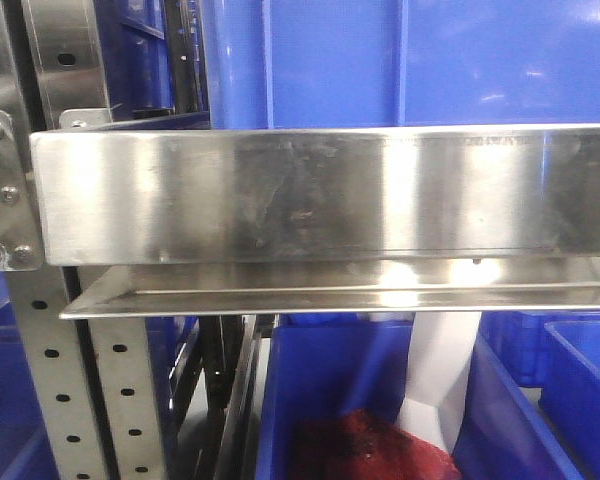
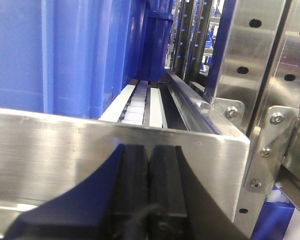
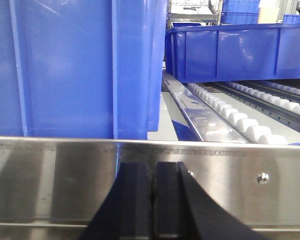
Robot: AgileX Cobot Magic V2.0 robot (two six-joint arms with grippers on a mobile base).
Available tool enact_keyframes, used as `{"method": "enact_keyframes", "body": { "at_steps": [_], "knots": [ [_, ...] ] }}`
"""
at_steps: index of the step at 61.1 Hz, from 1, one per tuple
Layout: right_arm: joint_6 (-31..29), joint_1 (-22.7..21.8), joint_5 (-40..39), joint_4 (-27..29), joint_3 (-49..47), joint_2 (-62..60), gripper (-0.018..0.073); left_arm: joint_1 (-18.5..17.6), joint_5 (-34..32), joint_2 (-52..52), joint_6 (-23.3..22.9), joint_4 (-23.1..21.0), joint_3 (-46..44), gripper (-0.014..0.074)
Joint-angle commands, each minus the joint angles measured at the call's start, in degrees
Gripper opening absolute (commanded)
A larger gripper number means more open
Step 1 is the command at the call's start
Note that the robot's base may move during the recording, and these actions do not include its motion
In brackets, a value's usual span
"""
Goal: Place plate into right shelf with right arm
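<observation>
Black fingers of the right gripper [image 3: 155, 200] are filling the bottom of the right wrist view, pressed together with nothing between them, so it is clenched on nothing. Likewise the left gripper [image 2: 149, 190] is sitting closed and empty in its own view. The right one is hanging just in front of the right shelf [image 1: 320, 195] and the left one in front of the left shelf; a broad steel front lip is crossing every view.

No plate is showing in any view, so I cannot tell where it is; the right arm is not carrying it.

Behind the lip, blue bins [image 3: 70, 65] are standing on white rollers [image 3: 242, 122], crowding the near left part of the level.

Judging from this, the main risk is the fingers striking the lip, being so near it. A plate brought in could also catch the lip or bump a bin, and might roll on the rollers once released.
</observation>
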Motion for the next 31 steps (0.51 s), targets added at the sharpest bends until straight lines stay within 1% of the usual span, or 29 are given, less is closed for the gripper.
{"method": "enact_keyframes", "body": {
  "at_steps": [1, 31],
  "knots": [
    [-0.5, -0.4, -4.5, 0.0, -0.2, -0.8, 0.0046, -0.2, -5.1, -0.5, -0.3, 0.0, 0.4, -0.0047],
    [-0.5, -0.4, -4.5, 0.0, -0.2, -0.8, 0.0046, -0.2, -5.1, -0.5, -0.3, 0.0, 0.4, -0.0047]
  ]
}}
